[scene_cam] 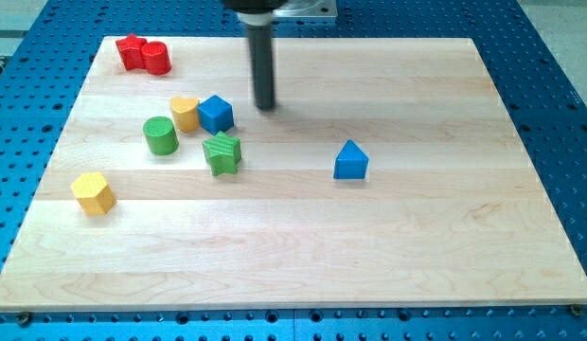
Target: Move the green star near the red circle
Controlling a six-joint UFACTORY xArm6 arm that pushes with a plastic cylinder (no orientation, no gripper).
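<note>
My tip [265, 106] is a bare rod end with no claw to release or clench, and it rests on the wooden board [417, 246] touching no block. The green star [222, 152] sits below my tip and a little toward the view's left, apart from it. The red circle [156, 58] lies well off to the upper left of my tip, touching a red star-like block [132, 51] on its far left side, so the green star is well apart from it. Just left of my tip stands a blue cube [216, 113], with a yellow block [185, 113] touching its left side. Farther left and lower is a green cylinder [161, 135]. A yellow hexagon-like block [93, 193] sits far to the lower left. A blue triangular block [350, 160] lies down to the right of my tip
</note>
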